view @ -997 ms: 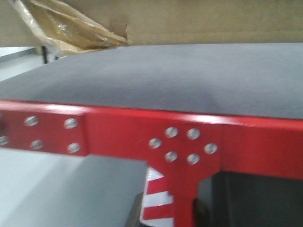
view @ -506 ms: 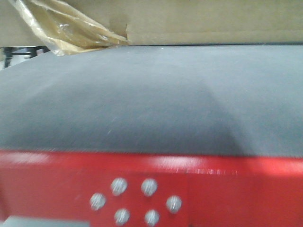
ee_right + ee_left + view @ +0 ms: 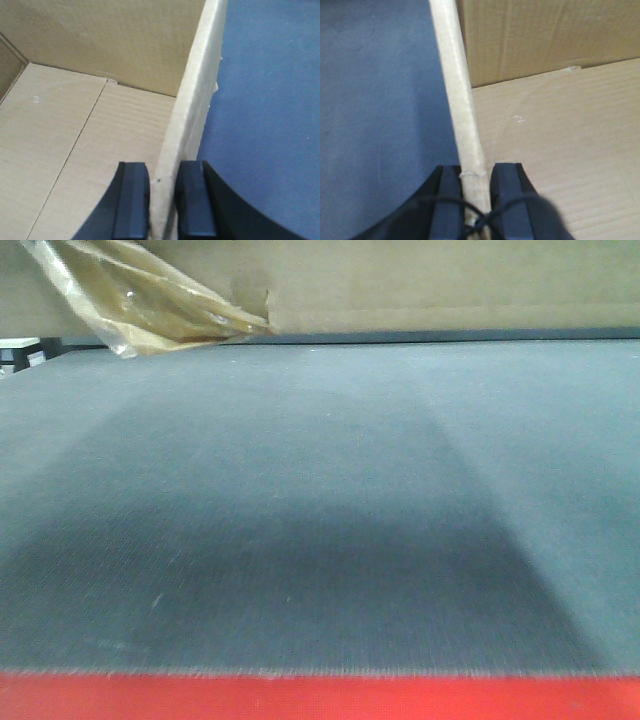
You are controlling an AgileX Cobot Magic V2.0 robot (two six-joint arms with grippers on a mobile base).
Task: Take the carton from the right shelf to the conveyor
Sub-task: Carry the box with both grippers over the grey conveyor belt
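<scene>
The brown carton (image 3: 450,280) fills the top of the front view, a wad of yellowish tape (image 3: 150,300) at its lower left edge. Below it spreads the dark blue-grey conveyor (image 3: 320,520) with its red edge strip (image 3: 320,700). A thin dark line runs between carton and belt, and I cannot tell if they touch. My left gripper (image 3: 476,172) is shut on the carton's left wall (image 3: 457,90), with the belt (image 3: 380,100) outside that wall. My right gripper (image 3: 162,170) is shut on the right wall (image 3: 197,90), beside the belt (image 3: 270,110). The right shelf is out of view.
The carton's inside floor (image 3: 560,140) shows bare cardboard in both wrist views. A pale patch of the room (image 3: 20,345) shows past the belt at far left.
The red frame with its screws has slid down out of the front view, leaving only the edge strip. The belt now fills the view. The carton stays at the top.
</scene>
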